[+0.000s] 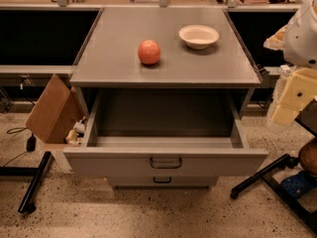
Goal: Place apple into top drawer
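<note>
One apple (149,52), on the table (124,68). One cream bowl (198,36), farther back and to the right. One table, another worktop behind it. Two drawers: the top drawer (109,163), open and near, and one narrower drawer front (129,181) beneath it. Two loop handles (166,162), one per front. One cardboard box (49,110) at the left, on the floor; small bits beside it, too jumbled to count. One claw (292,100) at the right edge, seemingly the pale yellowish blocks below the one white arm (304,33).
</note>
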Tool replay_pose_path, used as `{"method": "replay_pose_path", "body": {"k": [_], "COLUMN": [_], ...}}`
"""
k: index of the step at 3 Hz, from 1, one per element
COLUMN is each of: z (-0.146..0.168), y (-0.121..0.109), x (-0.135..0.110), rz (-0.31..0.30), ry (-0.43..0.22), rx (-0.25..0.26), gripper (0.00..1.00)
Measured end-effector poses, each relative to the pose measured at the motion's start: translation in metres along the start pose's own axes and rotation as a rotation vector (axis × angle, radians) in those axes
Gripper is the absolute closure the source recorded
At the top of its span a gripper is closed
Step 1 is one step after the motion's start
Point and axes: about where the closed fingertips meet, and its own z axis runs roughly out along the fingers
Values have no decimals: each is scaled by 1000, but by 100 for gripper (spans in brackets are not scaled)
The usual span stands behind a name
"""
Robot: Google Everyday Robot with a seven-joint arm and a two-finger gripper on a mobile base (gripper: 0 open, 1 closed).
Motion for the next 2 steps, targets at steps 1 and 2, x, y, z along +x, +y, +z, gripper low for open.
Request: {"method": "replay_pose_path", "body": {"k": [1,2], "z": [3,19], "y": [-5,-28], "x": [-5,-24], "rz": [2,11], "ry": [-15,-78], "rx": [4,17], "gripper": [0,0]}}
